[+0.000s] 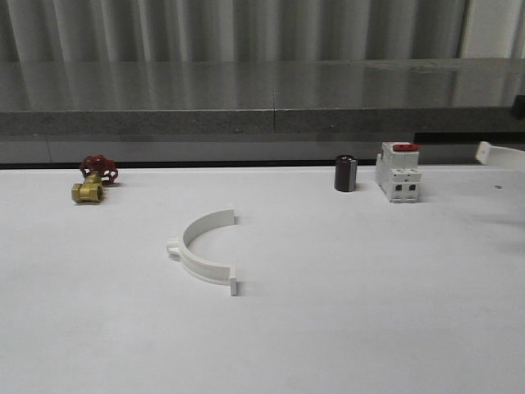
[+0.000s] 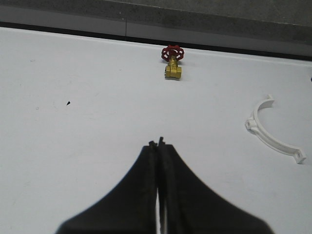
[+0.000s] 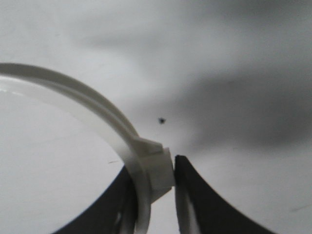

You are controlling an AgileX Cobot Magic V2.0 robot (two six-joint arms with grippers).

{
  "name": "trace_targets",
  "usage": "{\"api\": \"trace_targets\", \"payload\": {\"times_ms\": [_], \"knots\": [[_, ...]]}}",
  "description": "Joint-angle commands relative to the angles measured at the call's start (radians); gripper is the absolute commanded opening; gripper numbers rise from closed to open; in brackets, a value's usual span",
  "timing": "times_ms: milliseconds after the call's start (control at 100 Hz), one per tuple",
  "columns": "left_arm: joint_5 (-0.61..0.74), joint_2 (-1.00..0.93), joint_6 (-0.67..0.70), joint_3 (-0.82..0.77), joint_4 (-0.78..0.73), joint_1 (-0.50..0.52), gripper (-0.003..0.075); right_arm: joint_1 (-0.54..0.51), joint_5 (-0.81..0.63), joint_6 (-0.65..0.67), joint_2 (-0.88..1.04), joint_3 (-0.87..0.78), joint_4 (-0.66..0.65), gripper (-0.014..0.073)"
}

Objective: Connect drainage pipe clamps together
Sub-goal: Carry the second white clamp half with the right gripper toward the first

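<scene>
One white half-ring pipe clamp (image 3: 73, 105) is pinched between the right gripper (image 3: 156, 187) fingers, which close on its small square tab; the band arcs away from the fingers, lifted above the pale surface (image 3: 243, 58). In the front view an end of this clamp (image 1: 486, 152) shows at the far right edge, near the back of the surface.

The second half-ring clamp (image 1: 205, 249) lies flat on the surface (image 1: 344, 312), its open side facing right, well apart from the held one. From the left gripper (image 2: 159, 143) it sits ahead and off to the right (image 2: 271, 130). That gripper is pressed fully together, holding nothing.

Straight ahead of the left gripper, near the back edge, rests a brass valve with a red handwheel (image 2: 172, 61). A dark cylinder (image 1: 345, 173) and a white breaker with a red switch (image 1: 399, 171) stand side by side by the back edge.
</scene>
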State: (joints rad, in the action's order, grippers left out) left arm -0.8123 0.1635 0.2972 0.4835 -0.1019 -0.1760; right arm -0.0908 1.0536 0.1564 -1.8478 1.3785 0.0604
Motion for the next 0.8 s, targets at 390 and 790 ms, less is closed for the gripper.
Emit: {"api": "trace_targets", "payload": {"times_ms": [390, 790], "knots": [[0.075, 0.011, 0.001, 0.027, -0.008, 0.000, -0.0020, 0.412, -0.044, 0.332, 0.008, 0.034, -0.007, 0.0091], [0.075, 0.011, 0.001, 0.027, -0.008, 0.000, -0.0020, 0.539, 0.011, 0.433, -0.224, 0.301, -0.003, 0.0091]]}}
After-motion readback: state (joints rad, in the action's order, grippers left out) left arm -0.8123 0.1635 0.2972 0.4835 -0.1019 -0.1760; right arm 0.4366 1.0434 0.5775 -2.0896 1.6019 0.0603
